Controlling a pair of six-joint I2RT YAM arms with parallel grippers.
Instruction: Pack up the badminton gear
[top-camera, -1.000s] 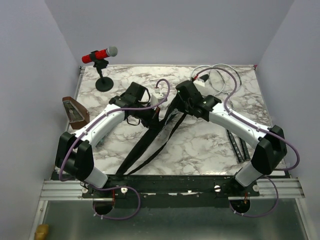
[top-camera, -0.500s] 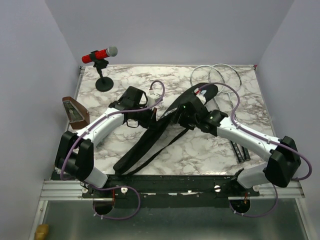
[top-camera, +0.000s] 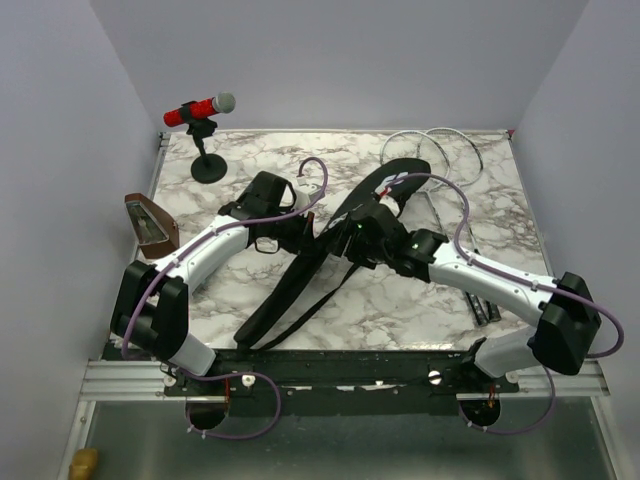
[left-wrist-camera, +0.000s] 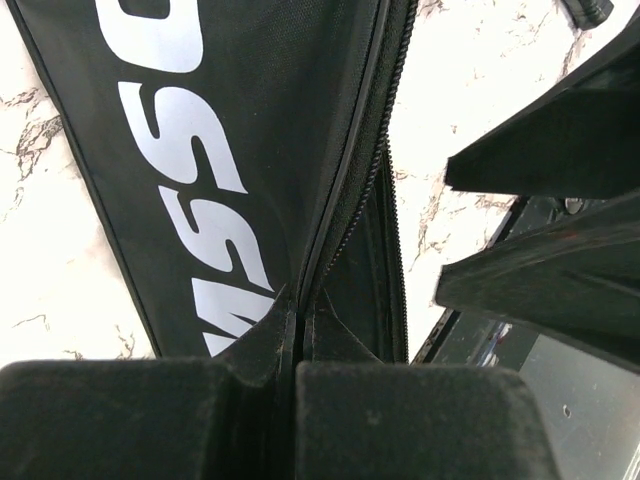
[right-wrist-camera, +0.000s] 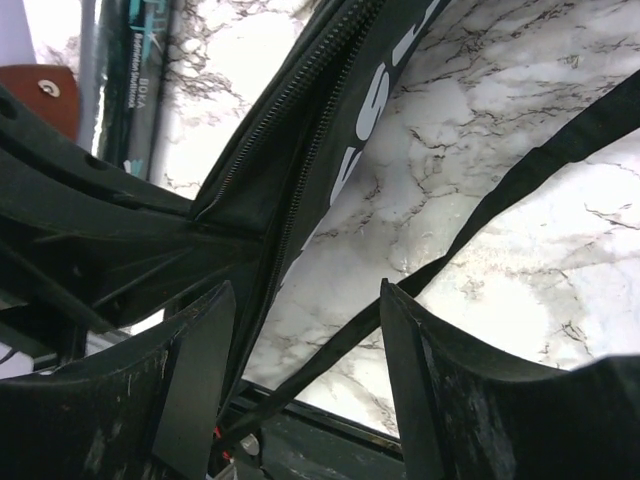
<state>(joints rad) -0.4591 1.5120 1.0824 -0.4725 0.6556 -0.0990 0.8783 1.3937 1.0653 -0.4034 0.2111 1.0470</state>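
A long black racket bag (top-camera: 285, 290) with white lettering lies diagonally across the middle of a marble desk (top-camera: 400, 300), its wide end toward the far right and its narrow end toward the near left. The left gripper (left-wrist-camera: 297, 365) is closed tight, pinching the fabric edge of the bag right beside the zipper. The right gripper (right-wrist-camera: 305, 300) hovers just beside the bag with its fingers spread apart and nothing clamped; a loose black strap (right-wrist-camera: 520, 175) of the bag runs across the desk beneath the gap. Thin-framed rackets (top-camera: 440, 150) lie at the far right corner, outside the bag. The rackets' black handles lie near the right edge, partly hidden by the right arm. A red microphone (top-camera: 198, 108) stands at the far left.
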